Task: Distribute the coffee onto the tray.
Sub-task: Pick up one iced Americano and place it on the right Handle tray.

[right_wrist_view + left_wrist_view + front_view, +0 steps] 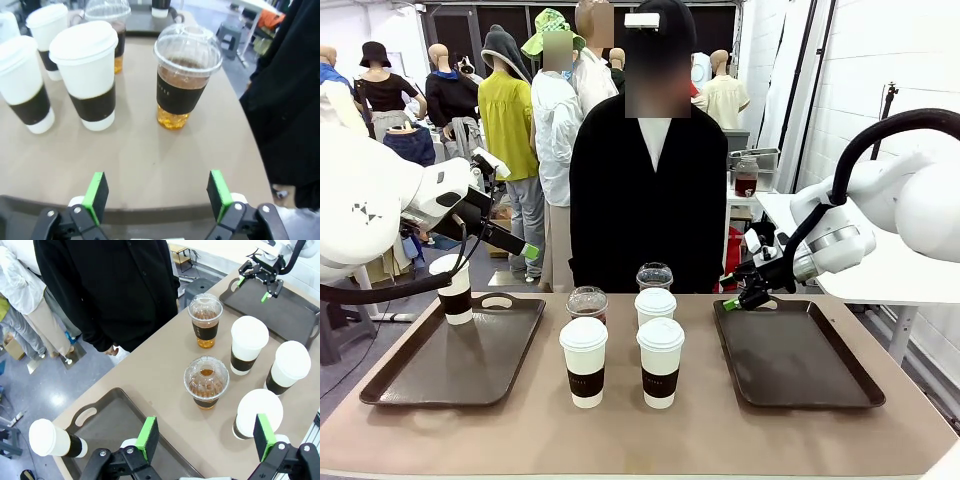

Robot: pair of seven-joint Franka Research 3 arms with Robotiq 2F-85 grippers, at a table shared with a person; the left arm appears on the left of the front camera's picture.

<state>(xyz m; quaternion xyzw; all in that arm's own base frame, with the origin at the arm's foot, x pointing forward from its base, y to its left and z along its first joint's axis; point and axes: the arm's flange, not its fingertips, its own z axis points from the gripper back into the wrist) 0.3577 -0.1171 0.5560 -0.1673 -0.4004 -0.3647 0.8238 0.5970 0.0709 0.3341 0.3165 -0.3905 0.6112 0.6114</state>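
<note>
Your right gripper (157, 194): green pads spread wide, nothing between them, above a dark tray rim (150, 216). Ahead you have one dome-lidded cup (186, 75). Left of it: three white lidded cups (85, 75), second dome cup (107, 20) behind.

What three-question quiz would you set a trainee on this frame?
1. True or false: the left gripper and right gripper both stand open, holding nothing.
2. How many white paper cups with white lids and dark brown sleeves stand on the left dark brown tray? A none, B one, C three.
3. Fill in: between the left tray and the right dark brown tray, beside three more white cups, stand ___ clear plastic dome-lidded cups of brown drink.
Key: 1 true; 2 B; 3 two.
</note>
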